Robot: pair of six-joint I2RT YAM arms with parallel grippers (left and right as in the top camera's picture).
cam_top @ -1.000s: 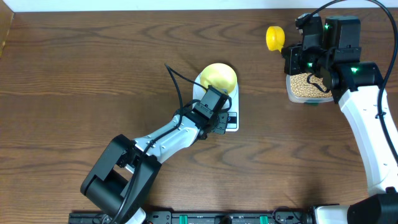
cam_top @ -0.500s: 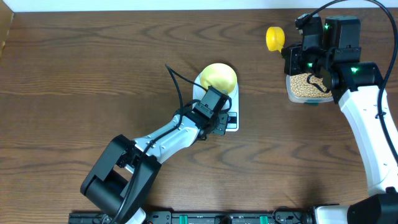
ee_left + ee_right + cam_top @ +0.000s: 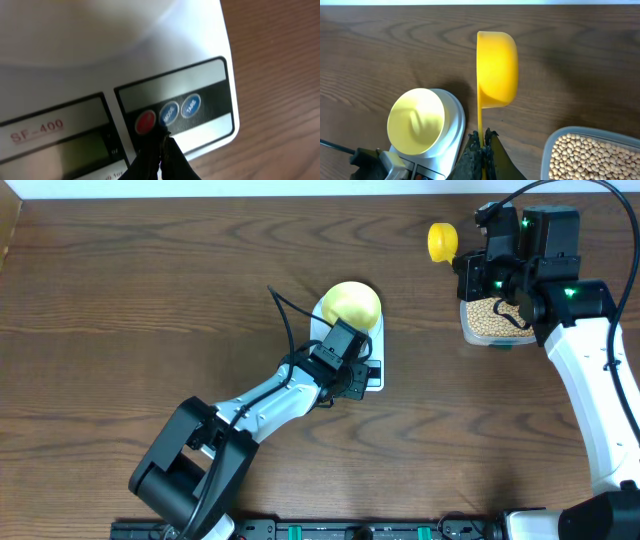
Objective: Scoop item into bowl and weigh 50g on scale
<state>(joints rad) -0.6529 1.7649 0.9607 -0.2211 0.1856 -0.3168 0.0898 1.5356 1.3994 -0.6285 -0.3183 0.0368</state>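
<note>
— Beans (image 3: 487, 317), where are they from up top?
— All in the clear tub (image 3: 466, 332) at the far right of the table (image 3: 150, 300). The pale yellow bowl (image 3: 350, 304) sits on the white scale (image 3: 374, 377) in the middle, well apart from them.
— And the arms?
— The left gripper (image 3: 360, 372) reaches to the front edge of the scale. The right gripper (image 3: 467, 272) hangs high up, behind and left of the tub, with the yellow scoop (image 3: 441, 240) sticking out past it.
— What does the left wrist camera show?
— Its two fingers are pinched tight together, holding nothing. That makes one thin tip, good for poking. The tip is right at the red button (image 3: 145, 122), by the blue button (image 3: 169, 113) next to it. I can't tell if it is pushing. I think it wants the scale on, or set to zero with the bowl on top, so only beans get counted.
— And the right wrist camera?
— Its fingers are squeezed shut on the scoop handle (image 3: 480, 117). The scoop is turned on its edge and I see no beans in it. The bowl looks empty too. I think the scoop waits by the tub so it can dip in once the scale is ready
</note>
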